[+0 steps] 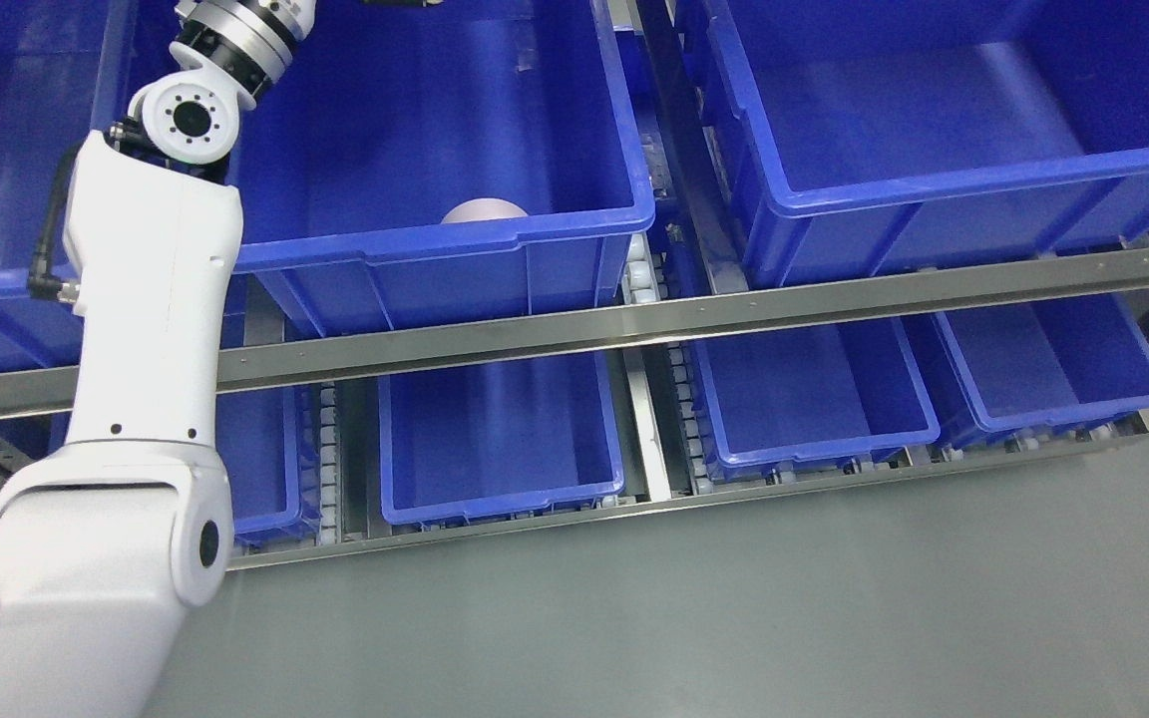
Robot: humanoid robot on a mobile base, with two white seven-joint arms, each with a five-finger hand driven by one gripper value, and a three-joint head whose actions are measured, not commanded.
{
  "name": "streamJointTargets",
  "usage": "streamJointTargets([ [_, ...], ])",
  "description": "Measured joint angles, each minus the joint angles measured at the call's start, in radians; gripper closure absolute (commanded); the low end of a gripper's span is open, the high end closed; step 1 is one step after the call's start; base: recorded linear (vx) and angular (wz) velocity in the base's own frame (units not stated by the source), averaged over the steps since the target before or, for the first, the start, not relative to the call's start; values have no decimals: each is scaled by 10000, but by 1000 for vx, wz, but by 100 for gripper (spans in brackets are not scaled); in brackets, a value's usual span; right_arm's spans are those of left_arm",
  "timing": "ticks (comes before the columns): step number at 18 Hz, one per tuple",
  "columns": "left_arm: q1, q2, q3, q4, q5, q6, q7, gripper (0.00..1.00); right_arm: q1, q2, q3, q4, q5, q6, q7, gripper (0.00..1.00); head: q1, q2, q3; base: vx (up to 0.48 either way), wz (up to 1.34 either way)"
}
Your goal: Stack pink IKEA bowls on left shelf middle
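A pale pink bowl (pixel 482 210) lies bottom-up inside the large blue bin (pixel 574 224) on the upper shelf level, close to the bin's front wall; only its rounded top shows above the rim. My left arm (pixel 151 329) rises from the lower left and reaches over this bin. Its wrist (pixel 240 35) leaves the picture at the top edge, so the hand itself is out of view. The right arm does not show.
A second large blue bin (pixel 934 189) stands to the right on the same level. A metal rail (pixel 694 314) runs across below them. Under it sit several smaller blue bins (pixel 500 504). Grey floor (pixel 734 618) fills the foreground.
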Motion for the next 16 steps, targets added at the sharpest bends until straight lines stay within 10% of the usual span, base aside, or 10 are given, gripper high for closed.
streamJointTargets([
  [16, 1657, -492, -4643, -3544, 8295, 4272, 1229, 0, -1, 0, 0, 0, 0, -47, 0, 0, 0, 0, 0, 0, 0],
])
